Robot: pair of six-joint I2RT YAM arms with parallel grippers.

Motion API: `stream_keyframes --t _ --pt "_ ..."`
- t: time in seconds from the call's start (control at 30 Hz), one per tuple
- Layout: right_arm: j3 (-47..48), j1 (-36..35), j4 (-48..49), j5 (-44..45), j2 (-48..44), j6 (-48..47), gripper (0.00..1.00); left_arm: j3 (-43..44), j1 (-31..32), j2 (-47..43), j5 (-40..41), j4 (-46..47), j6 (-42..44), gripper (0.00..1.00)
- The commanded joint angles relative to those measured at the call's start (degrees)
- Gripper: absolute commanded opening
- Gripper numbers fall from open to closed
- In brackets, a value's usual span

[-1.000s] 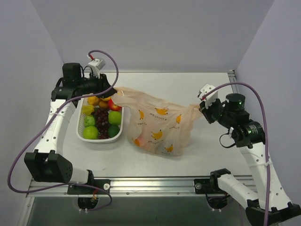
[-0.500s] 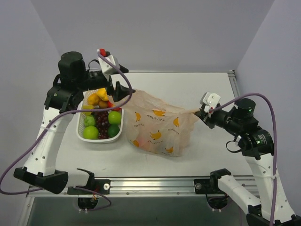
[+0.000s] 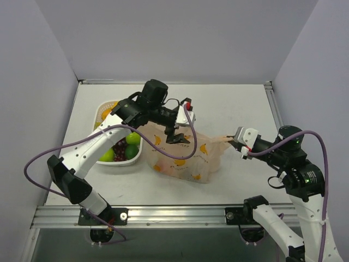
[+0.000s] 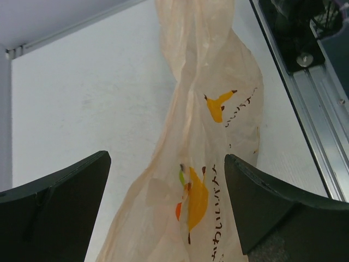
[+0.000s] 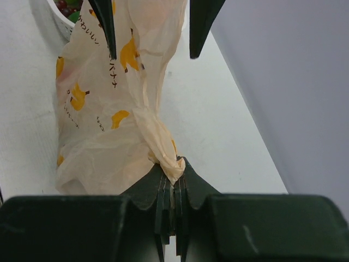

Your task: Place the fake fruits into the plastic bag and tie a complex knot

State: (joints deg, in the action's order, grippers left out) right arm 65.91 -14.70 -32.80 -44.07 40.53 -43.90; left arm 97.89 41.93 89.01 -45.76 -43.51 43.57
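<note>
left claw point(image 3: 180, 137): swung from basket point(image 3: 101, 111) to over plastic bag point(image 3: 185, 159), open | right claw point(image 3: 233, 140): drew back

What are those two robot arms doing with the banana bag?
They are working on the plastic bag. The right gripper is shut on a twisted corner of it, holding it out to the side. The left gripper hangs open just above the bag, holding nothing. Green apples and grapes lie in the white basket next to the bag, so the fruit is not all packed yet.

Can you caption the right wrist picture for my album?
Right hand pinches the bag by its twisted end; open left hand hovers over it.
</note>
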Motion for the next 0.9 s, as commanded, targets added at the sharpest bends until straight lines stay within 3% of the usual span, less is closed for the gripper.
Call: stream_keyframes --t 0.0,0.13,0.3,0.33,0.4,0.43,0.47,0.53,0.57,0.6,0.67,0.7,0.87 --pt "-1.04 -0.15 -0.69 -2.07 -0.89 -2.68 0.00 2.13 2.63 1.07 1.98 -4.65 7.84 0.98" --pt "-1.92 -0.15 -1.22 -1.72 -1.51 -3.91 0.00 3.71 3.07 4.32 2.08 -9.13 9.07 0.97" --pt "-2.19 -0.24 -1.13 -3.03 -1.69 -4.26 0.00 -0.41 3.24 5.29 6.81 -10.90 8.81 0.95" --pt "-2.10 -0.24 -1.13 -3.12 -1.60 -4.35 0.00 -1.02 3.33 5.90 7.69 -10.99 8.11 0.90" --pt "-2.01 -0.24 -1.13 -3.04 -1.60 -4.70 0.02 -1.47 3.16 6.87 9.37 -11.07 6.88 0.69" --pt "-2.01 -0.33 -1.13 -2.77 -1.60 -4.70 0.06 -1.73 2.98 6.79 9.46 -11.16 6.53 0.61" --pt "-1.93 -0.33 -1.13 -2.68 -1.51 -4.70 0.13 -2.17 2.98 6.61 9.46 -11.07 6.53 0.47" --pt "-2.10 -0.33 -1.13 -2.16 -1.51 -4.27 0.25 -2.61 2.80 6.18 9.20 -10.64 6.35 0.31" --pt "-2.36 -0.24 -0.96 -1.72 -1.68 -3.39 0.35 -2.79 2.80 5.91 9.02 -9.94 6.09 0.24" --pt "-2.45 -0.24 -0.78 -0.24 -1.51 0.09 0.67 -3.31 2.80 5.56 8.93 -9.41 5.74 0.14" --pt "-2.45 -0.24 -0.69 2.05 -1.16 5.03 0.86 -3.67 2.72 5.03 9.28 -7.13 3.81 0.06" --pt "-2.45 -0.16 -0.52 3.28 -1.25 7.14 0.92 -4.02 2.63 4.94 9.28 -6.68 3.37 0.00" --pt "-0.26 0.28 -0.60 4.80 -2.03 22.51 1.00 -3.67 0.70 4.42 7.10 -5.36 2.57 0.00"
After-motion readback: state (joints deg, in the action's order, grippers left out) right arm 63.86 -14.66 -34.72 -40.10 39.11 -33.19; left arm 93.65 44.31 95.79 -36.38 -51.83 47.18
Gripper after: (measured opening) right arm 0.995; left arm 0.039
